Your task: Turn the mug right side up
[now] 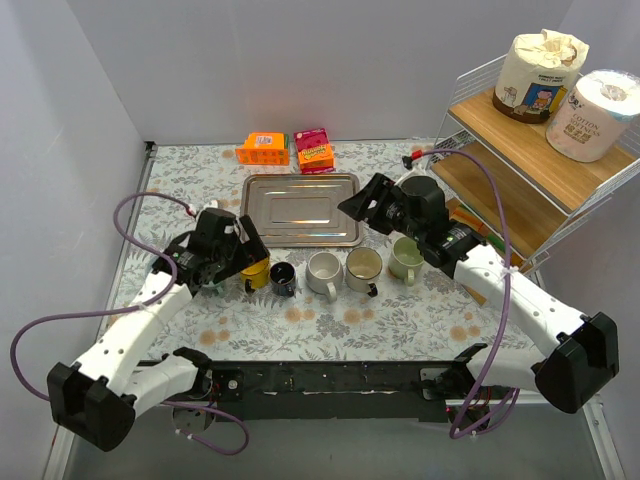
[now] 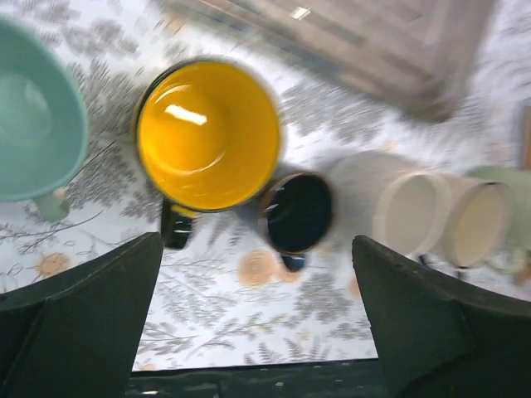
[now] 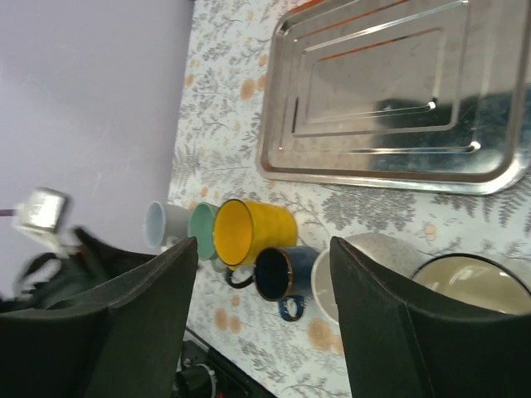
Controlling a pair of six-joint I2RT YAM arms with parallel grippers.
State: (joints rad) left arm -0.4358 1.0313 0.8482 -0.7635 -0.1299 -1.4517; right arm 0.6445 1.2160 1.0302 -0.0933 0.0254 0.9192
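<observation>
Hovering claw: left claw (image 2: pixel 255 274), fingers spread wide, nothing between them, hanging above the row of mugs.
Task mug: yellow mug (image 2: pixel 207 133), on the tabletop (image 1: pixel 400 320) directly under the left claw; bright interior faces up at the wrist camera, so I judge it to be mouth-up already.
Neighbours: teal mug (image 2: pixel 33 116) just beside it at 9 o'clock, navy mug (image 2: pixel 299 211) crowding it at 4 o'clock; I cannot tell whether they touch.
Rest of row: white mug (image 2: pixel 398 211), cream mug (image 1: pixel 363 265), pale green mug (image 1: pixel 405 258), running toward 3 o'clock; every mouth shows open.
Tray: steel tray (image 1: pixel 300 208) at 12 o'clock of the row, apart from it.
Right claw: right claw (image 3: pixel 264 249) spread, carrying nothing, raised over the green end of the row.
Progress: looks finished or nearly so; no upturned base visible.
Risk 1: a descending finger clips the teal or navy mug, because the gaps are tight.
Risk 2: re-gripping the yellow mug tips it back over, because its dark handle points to 6 o'clock, toward the claw.
Risk 3: the arms crowd each other mid-row.
</observation>
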